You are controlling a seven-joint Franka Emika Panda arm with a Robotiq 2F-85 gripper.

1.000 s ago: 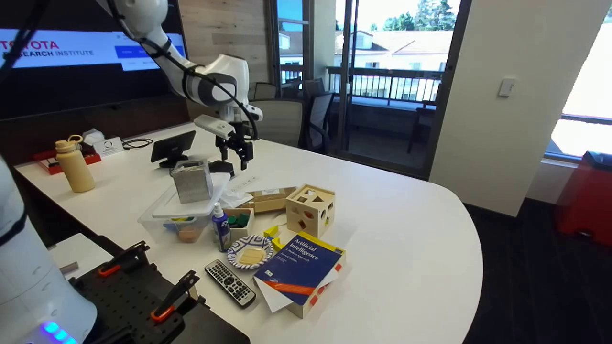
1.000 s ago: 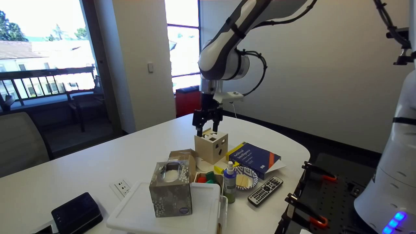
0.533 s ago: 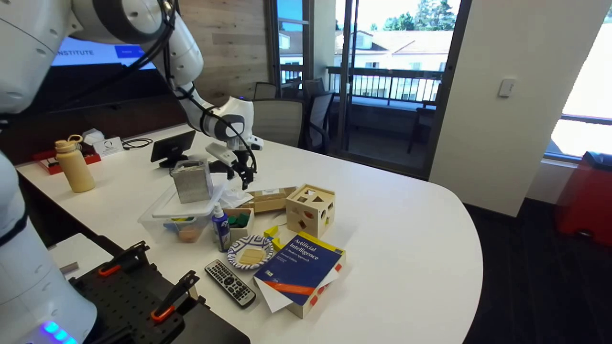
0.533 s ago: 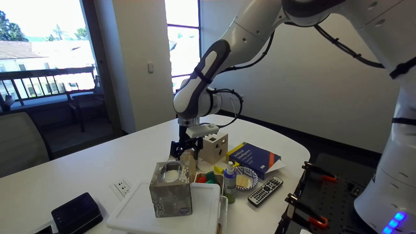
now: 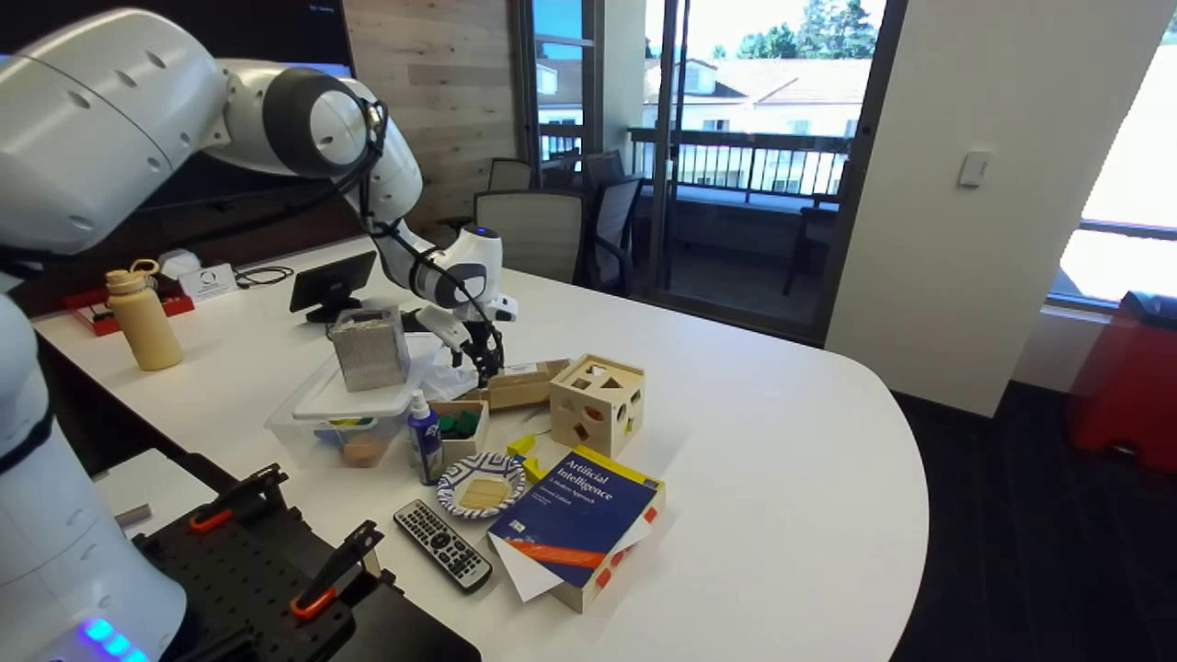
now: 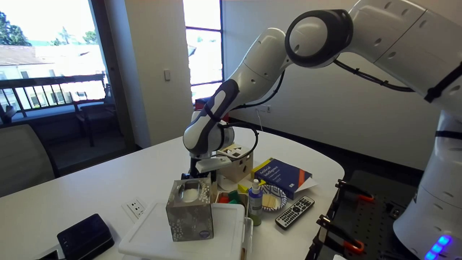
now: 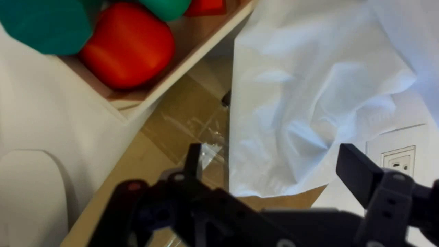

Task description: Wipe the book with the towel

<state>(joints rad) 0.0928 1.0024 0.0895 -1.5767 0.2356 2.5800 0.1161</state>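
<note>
Spread wide in the wrist view, the gripper (image 7: 270, 154) has hold of nothing: its fingers flank the near end of the white towel (image 7: 274, 120), and whether the tips touch it cannot be told. On the left, a strip of cardboard box (image 7: 185, 109) shows between finger and towel edge; on the right the gap is much tighter, with a socket (image 7: 398, 163) beyond. The towel's long axis runs near to far, its narrow end pointing near, its far end running out of view. Far left, a tray (image 7: 178, 71) of blocks (image 7: 127, 48) sits just beside it.

In an exterior view, the gripper stands low at the cardboard box's left end, a lidded bin (image 5: 317, 397) to its left, while the table (image 5: 754, 478) spreads far and right to a rounded edge. The book (image 5: 579, 510) lies flat at near middle, just beside the plate (image 5: 449, 483) and near the wooden cube (image 5: 598, 397), its long axis slanting from near left to far right, title end far.

Also in an exterior view, the tissue box (image 6: 189, 216) hides the fingertips. The book's title end points far left there; the table edge curves round to its right.
</note>
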